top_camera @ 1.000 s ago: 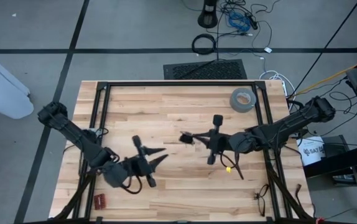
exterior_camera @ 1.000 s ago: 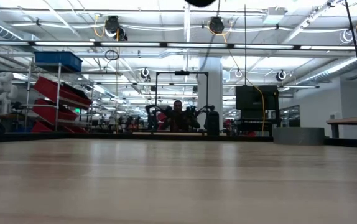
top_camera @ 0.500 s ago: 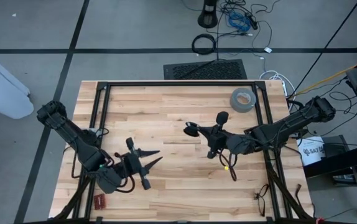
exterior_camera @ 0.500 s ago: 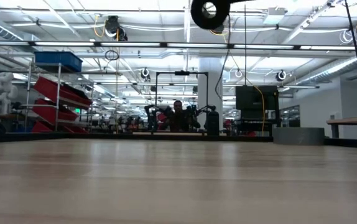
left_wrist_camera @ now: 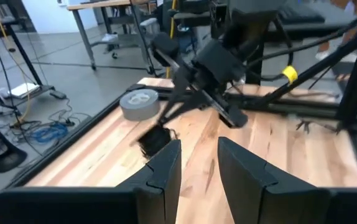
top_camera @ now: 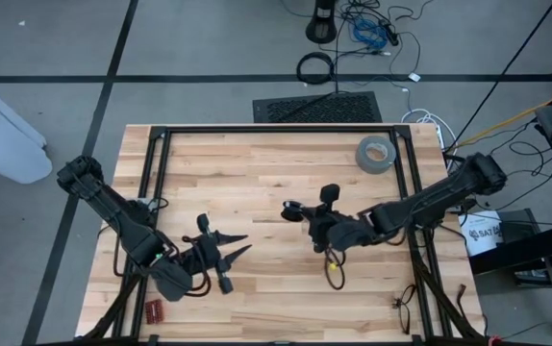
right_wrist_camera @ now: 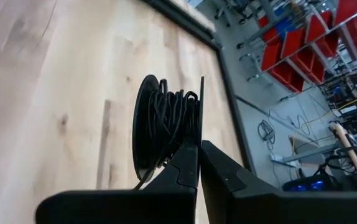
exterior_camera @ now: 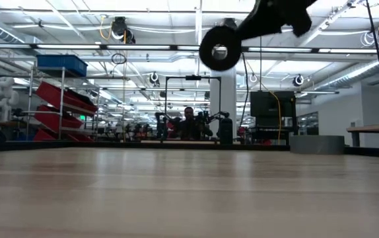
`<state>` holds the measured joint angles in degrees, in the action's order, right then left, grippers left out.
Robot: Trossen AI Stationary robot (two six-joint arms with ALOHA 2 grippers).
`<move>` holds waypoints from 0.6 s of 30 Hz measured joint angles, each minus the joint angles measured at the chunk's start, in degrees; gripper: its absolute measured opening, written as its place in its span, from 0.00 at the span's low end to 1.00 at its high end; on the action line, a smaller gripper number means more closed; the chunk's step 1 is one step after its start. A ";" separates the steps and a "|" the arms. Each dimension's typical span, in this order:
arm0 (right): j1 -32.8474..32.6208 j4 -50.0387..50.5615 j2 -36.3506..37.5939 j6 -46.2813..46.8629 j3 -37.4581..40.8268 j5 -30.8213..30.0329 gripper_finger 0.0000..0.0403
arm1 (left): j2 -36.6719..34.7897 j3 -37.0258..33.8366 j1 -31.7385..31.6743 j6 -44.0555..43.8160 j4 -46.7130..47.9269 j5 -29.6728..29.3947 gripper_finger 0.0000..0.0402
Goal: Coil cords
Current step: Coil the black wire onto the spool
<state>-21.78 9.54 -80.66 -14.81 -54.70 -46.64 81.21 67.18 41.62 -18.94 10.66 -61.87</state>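
Observation:
The cord [right_wrist_camera: 169, 121] is a thin black wire wound on a small black spool [top_camera: 292, 208], which hangs well above the table's middle and shows as a round disc [exterior_camera: 218, 51] in the low view. My right gripper [top_camera: 302, 210] is shut on that spool, reaching in from the table's right. My left gripper [top_camera: 240, 242] stands open over the near left part of the table and points toward the spool. The gap [left_wrist_camera: 198, 168] between its fingers shows only the table. My right gripper pinches the rim of one spool flange [right_wrist_camera: 201, 134] between its two fingers. One finger [right_wrist_camera: 181, 163] lies against the wound cord and the other outside the flange. The fingers come slanting down from the table's right. The spool is lifted clear, its flanges on edge.
A grey tape roll [top_camera: 375, 153] lies at the table's far right. A black frame [top_camera: 276, 129] runs round the tabletop. A small red-brown piece [top_camera: 153, 309] sits at the near left corner. Bare wood [top_camera: 257, 178] lies between the arms.
My right gripper has come down toward the table with the spool, tipping forward; in the low view the spool has dropped into sight from above. My left gripper has rolled about its pointing line and shifted slightly toward the near left, still open.

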 joint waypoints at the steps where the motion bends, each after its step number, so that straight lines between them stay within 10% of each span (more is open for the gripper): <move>1: 0.00 -0.18 -1.12 0.46 0.00 0.01 0.00 | 0.00 0.00 -0.13 -0.07 1.06 -0.01 0.28; 18: 0.00 -12.39 -19.09 -5.25 0.02 -7.43 0.00 | 0.04 0.00 -0.67 -5.93 12.81 0.15 0.28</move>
<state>-21.78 -2.85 -99.75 -20.06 -54.68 -54.07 81.25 67.18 40.95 -24.86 23.46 -61.71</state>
